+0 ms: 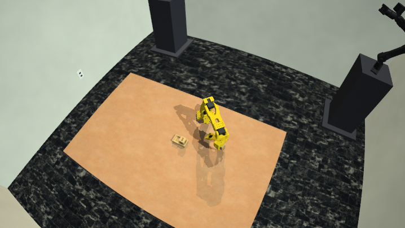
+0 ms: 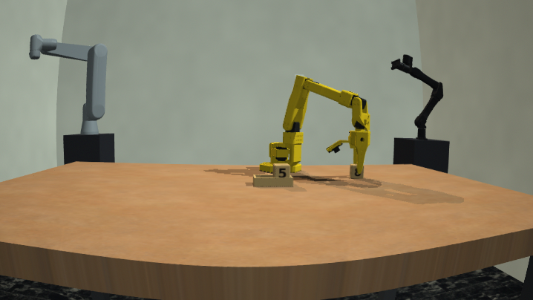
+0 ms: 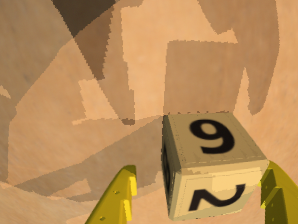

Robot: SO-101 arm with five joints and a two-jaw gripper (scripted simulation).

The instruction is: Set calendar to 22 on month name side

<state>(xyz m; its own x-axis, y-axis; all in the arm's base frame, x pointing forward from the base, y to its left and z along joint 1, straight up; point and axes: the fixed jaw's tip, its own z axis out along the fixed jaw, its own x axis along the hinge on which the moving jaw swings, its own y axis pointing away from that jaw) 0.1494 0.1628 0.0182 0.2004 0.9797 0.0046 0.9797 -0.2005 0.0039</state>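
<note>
A tan tray (image 2: pixel 272 181) lies flat on the table in front of the arm's base and holds one cube showing a 5 (image 2: pixel 281 171); the tray also shows in the top view (image 1: pixel 179 140). The second cube (image 3: pixel 209 165) (image 2: pixel 355 171) stands on the table to the right of the tray, apart from it. In the wrist view its top shows a 2 and its near side a 9. My gripper (image 3: pixel 200 176) is lowered around this cube and is open. The right finger is close to the cube's side and the left finger stands clear of it. The gripper points straight down at the table (image 2: pixel 364 171).
The yellow arm's base (image 2: pixel 285 154) stands just behind the tray. A grey arm on a black pedestal (image 2: pixel 87 147) and a black arm on a pedestal (image 2: pixel 421 151) stand off the table at the back left and back right.
</note>
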